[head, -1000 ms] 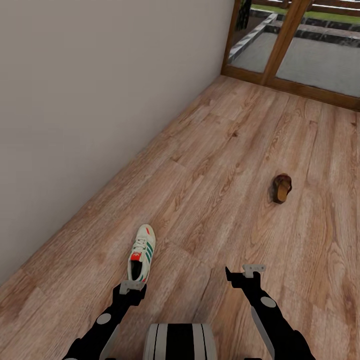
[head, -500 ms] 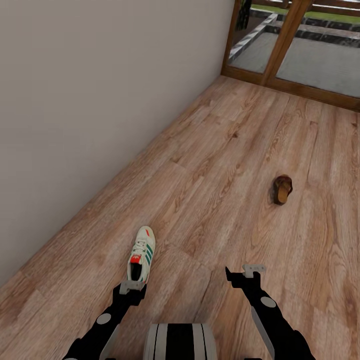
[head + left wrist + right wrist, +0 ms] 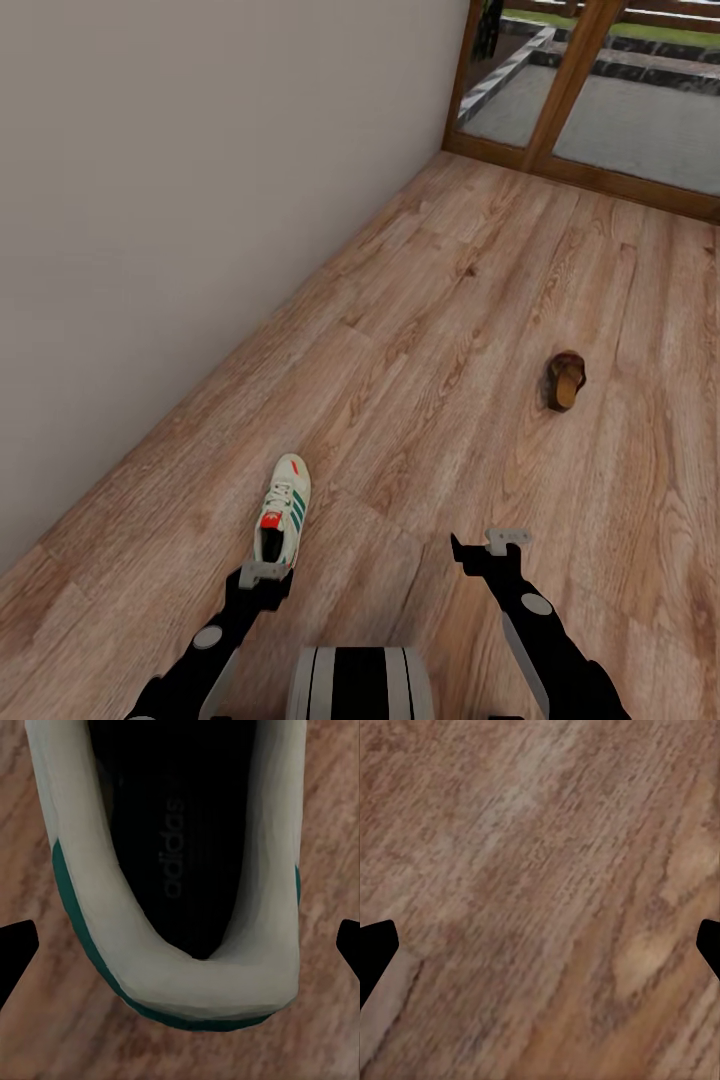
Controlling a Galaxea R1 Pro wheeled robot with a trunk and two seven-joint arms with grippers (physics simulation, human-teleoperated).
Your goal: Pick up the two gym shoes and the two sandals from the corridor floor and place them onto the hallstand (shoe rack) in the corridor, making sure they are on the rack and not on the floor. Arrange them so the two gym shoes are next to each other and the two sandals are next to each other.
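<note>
Left gripper [image 3: 264, 574] hangs wide open and empty just over the heel of the white lace-up gym shoe with green stripes and red tongue patch [image 3: 283, 507] on the brown wood-plank corridor floor [image 3: 440, 300]; right gripper [image 3: 497, 545] spread open, holding nothing. Shoe looks light, upper soft, so pinch the stiffer padded heel collar [image 3: 196, 979]. Flat brown sandal [image 3: 564, 379] lies well apart, far right.

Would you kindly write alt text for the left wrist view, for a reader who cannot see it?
Close, top-down look into the heel opening of a white gym shoe with green trim, lying on the wood-grain corridor floor. The open left gripper has one dark fingertip at each side of the shoe, neither touching it.
</note>
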